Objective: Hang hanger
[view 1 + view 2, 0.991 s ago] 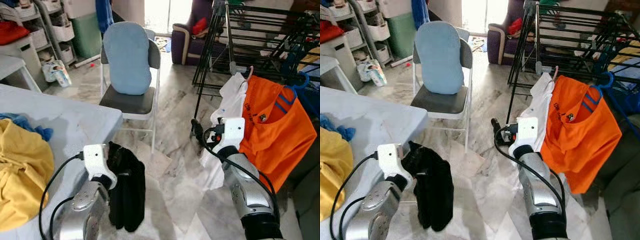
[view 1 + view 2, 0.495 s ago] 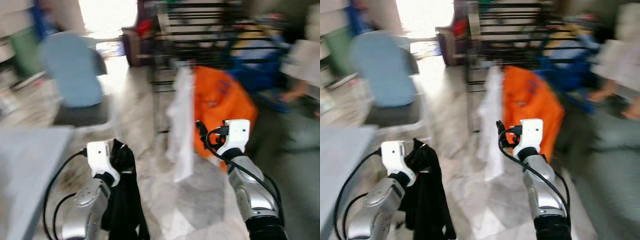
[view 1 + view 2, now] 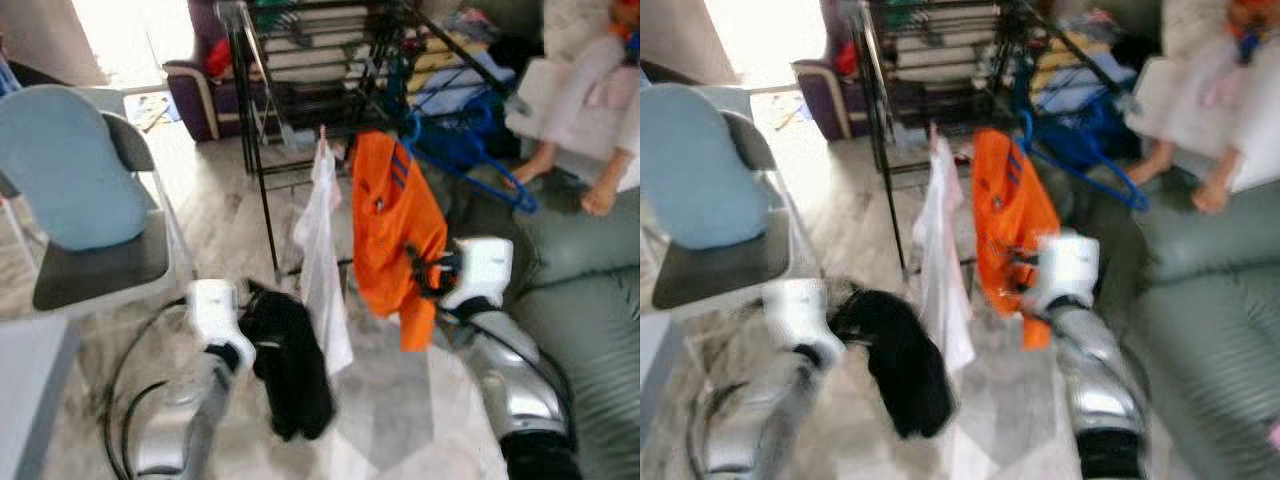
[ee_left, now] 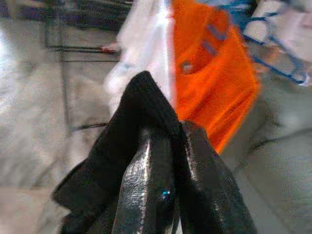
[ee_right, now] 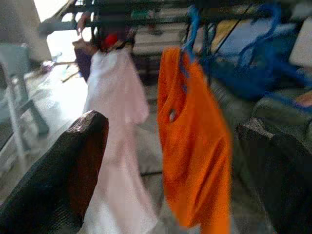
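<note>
- The left gripper (image 4: 168,195) has its two black fingers pressed together on a soft black cloth garment (image 3: 290,365). The cloth hangs down limp, low over the pale marble floor (image 3: 400,400).
- The hanger cannot be made out inside the black cloth, so it may be hidden in there.
- The right gripper (image 5: 170,156) is spread wide open and holds nothing.
- Just ahead of it hang a bright orange shirt (image 3: 395,225) on a blue plastic hanger (image 5: 192,29), and a thin white shirt (image 3: 322,250) beside it.
- Both shirts hang from the black metal drying rack (image 3: 300,60).
- A person's bare feet (image 3: 560,175) rest near the rack.
- The pictures are blurry, so the aim could be off. The black cloth could catch the white shirt and pull it down, or slip off and land on the floor.
</note>
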